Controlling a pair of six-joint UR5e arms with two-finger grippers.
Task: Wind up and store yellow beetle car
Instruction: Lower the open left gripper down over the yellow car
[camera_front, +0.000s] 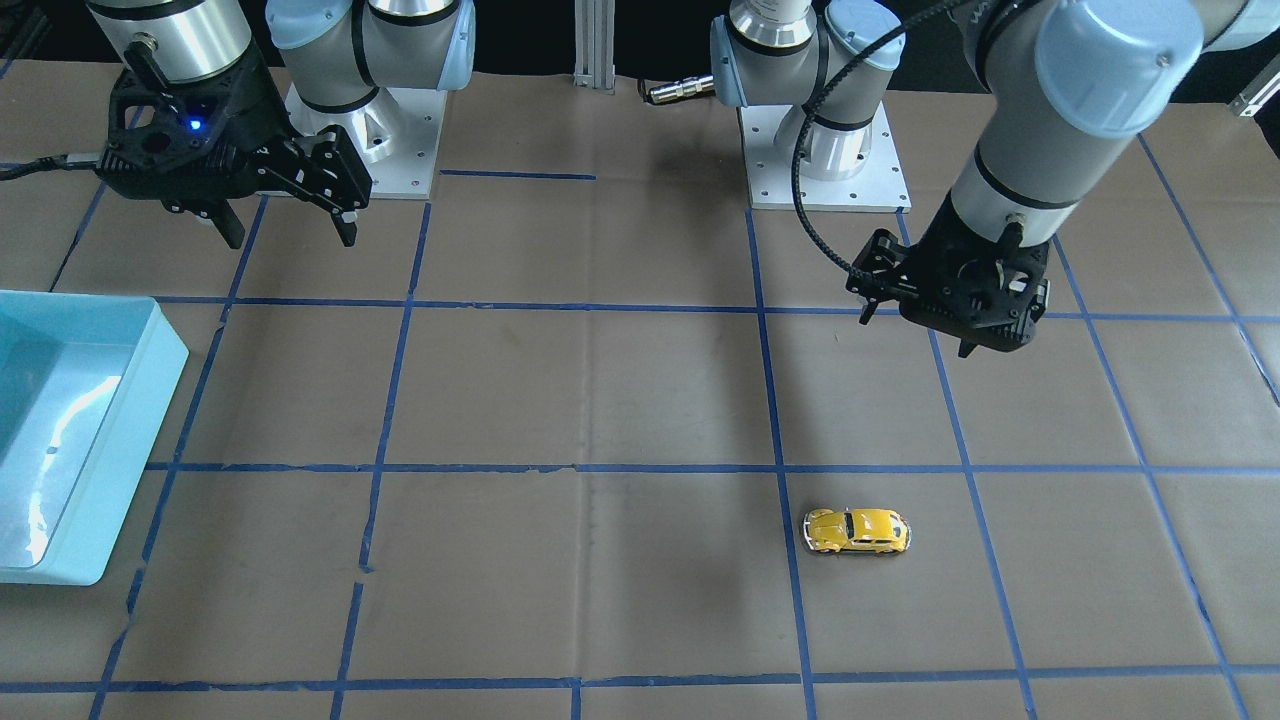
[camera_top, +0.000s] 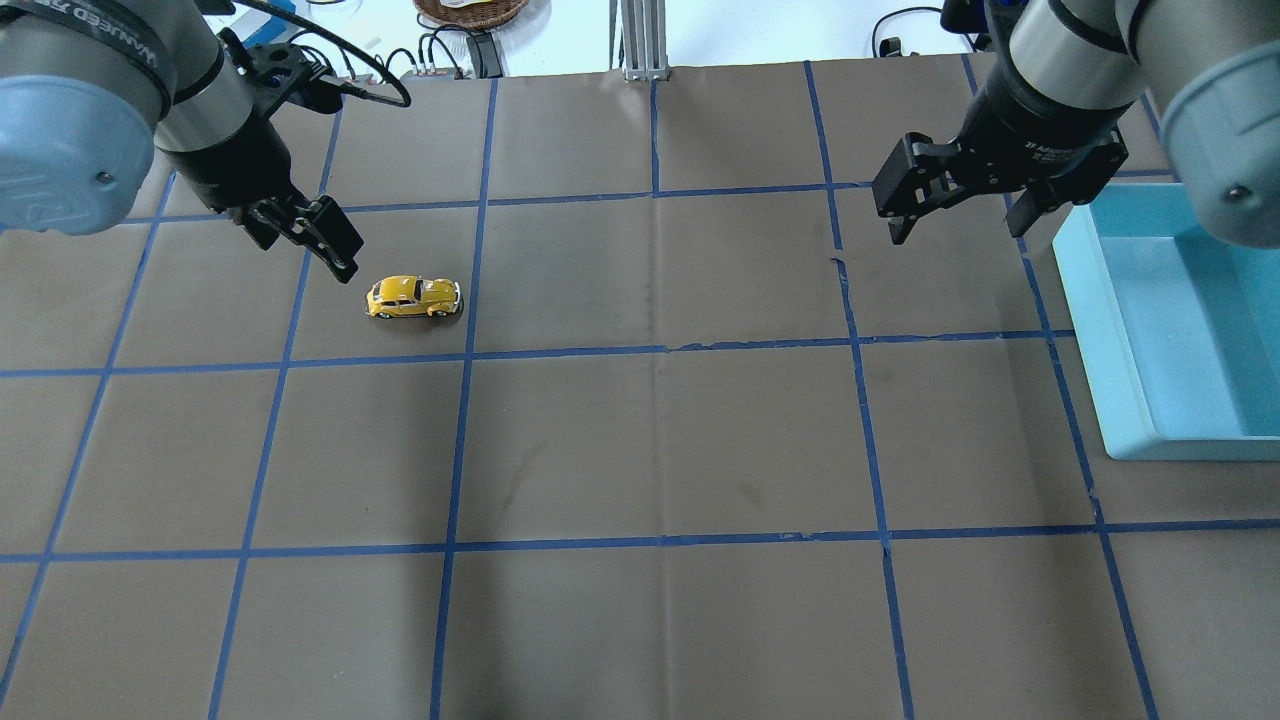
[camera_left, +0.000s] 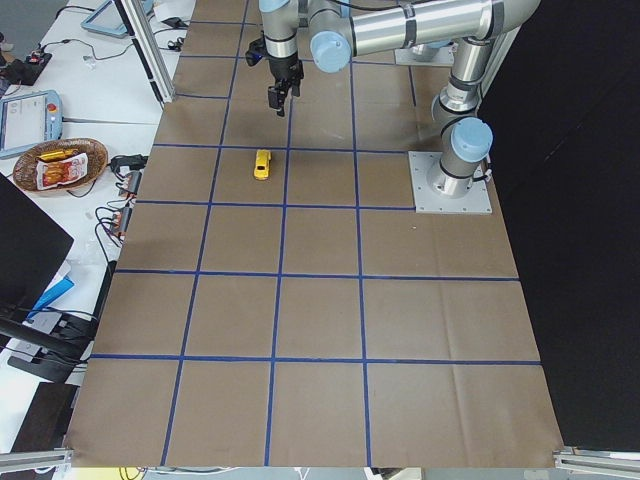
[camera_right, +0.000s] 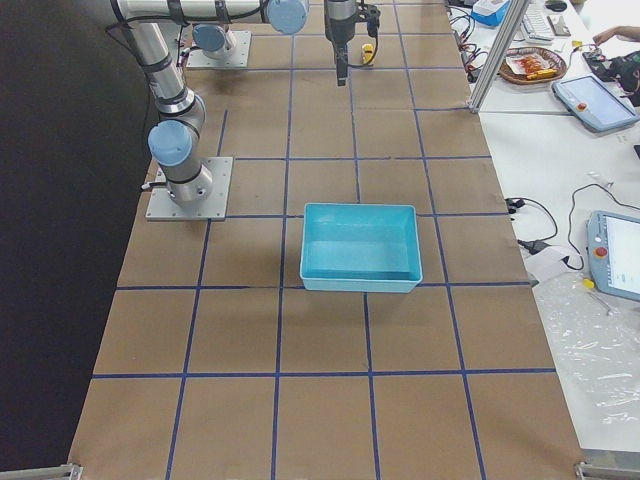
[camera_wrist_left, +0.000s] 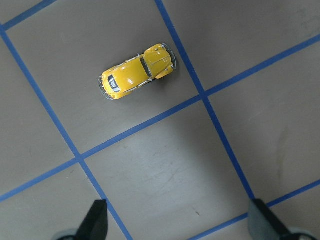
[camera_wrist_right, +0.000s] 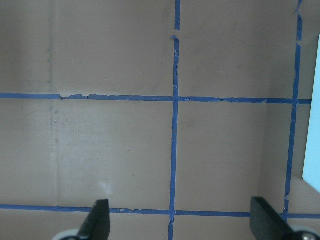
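One yellow beetle car (camera_top: 413, 297) on the table (camera_top: 650, 440), outside the blue bin (camera_top: 1180, 340), left claw (camera_wrist_left: 178, 217) gaping, right claw (camera_front: 290, 238) gaping.

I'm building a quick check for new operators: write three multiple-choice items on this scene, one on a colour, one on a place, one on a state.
1. What colour is the bin? A red; B light blue; C white.
2. Where is the yellow beetle car? A in the bin; B on the table near the left gripper; C held aloft.
3. How is the left gripper? A open and empty; B shut on the car; C shut and empty.
Key: 1 B, its walls are light blue; 2 B, it stands on the table; 3 A, its fingers are wide apart with nothing between.
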